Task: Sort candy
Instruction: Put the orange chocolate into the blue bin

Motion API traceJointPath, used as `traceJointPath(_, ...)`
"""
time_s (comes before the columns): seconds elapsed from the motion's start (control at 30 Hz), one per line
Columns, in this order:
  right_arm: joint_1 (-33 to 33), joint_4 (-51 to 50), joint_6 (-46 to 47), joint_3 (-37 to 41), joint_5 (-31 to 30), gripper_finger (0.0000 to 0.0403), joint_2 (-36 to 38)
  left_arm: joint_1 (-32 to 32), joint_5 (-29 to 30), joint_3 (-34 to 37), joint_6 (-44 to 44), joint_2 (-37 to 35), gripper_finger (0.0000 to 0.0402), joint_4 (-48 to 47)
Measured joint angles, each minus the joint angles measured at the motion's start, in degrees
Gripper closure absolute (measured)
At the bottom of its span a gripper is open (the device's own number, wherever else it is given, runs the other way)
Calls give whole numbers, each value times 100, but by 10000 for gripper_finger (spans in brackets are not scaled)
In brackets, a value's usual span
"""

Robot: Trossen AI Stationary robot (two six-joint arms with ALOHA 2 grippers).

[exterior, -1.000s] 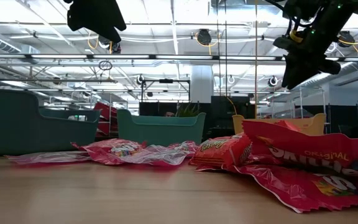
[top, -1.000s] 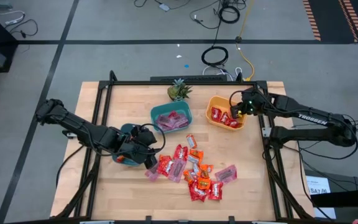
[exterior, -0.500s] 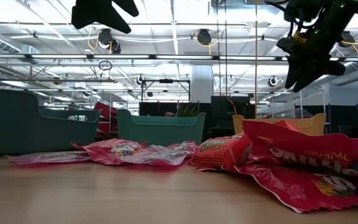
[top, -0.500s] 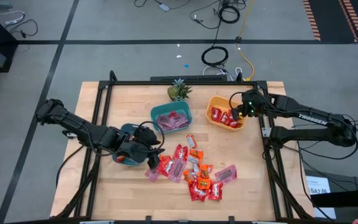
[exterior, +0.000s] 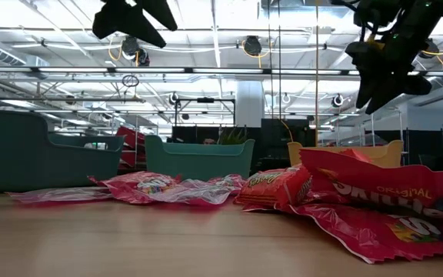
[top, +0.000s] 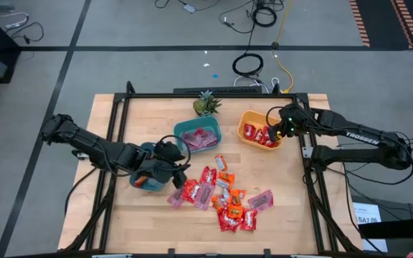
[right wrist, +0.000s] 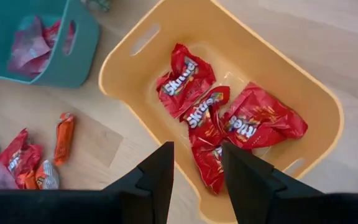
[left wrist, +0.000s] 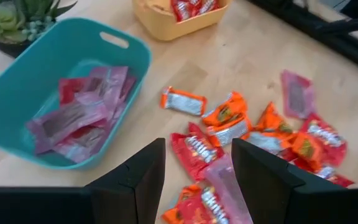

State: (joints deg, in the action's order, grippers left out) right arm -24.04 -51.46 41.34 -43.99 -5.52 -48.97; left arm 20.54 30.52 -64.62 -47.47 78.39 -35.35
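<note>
Hovering over the yellow bowl (top: 259, 133), the right gripper (top: 277, 130) has its fingers apart with nothing between them; the right wrist view looks straight down between them at four red packs (right wrist: 213, 118) lying in that bowl. I judge a drop there is just finished, so this arm's next move is to travel to the loose pile for another red one.

Across the table, the left gripper (top: 178, 169) hangs above the near-left edge of the candy pile (top: 221, 197), between a dark teal bowl (top: 143, 180) below its arm and the lighter teal bowl (top: 197, 135). Its fingers stand apart and empty in the left wrist view, framing a red pack (left wrist: 195, 149) and a pink one (left wrist: 227, 191) on the wood. This looks like the approach stage of a pick.

Most candy is unsorted: red, orange and pink packs lie overlapping mid-table. Pink packs (left wrist: 79, 115) already fill the lighter teal bowl. A little plant (top: 205, 104) sits behind it, out of the way.

For the left arm, the next move calls for settling on one pack, coming down with a finger on either side of it, and closing without catching its neighbours, since the wrappers overlap and are slippery. A pink one would go to the lighter teal bowl just beside.
</note>
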Motion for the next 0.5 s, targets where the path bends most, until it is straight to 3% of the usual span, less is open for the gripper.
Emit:
traceJointPath(0.13, 147, -13, 127, 0, 0, 277, 220, -134, -100, 0, -21, 0, 193, -304)
traceJointPath(0.37, 486, -67, 498, 0, 0, 277, 726, -392, -162, 0, -17, 0, 112, -462)
traceJointPath(0.5, 743, -118, 741, 0, -12, 277, 1014, -405, -168, 0, -17, 0, 92, -372)
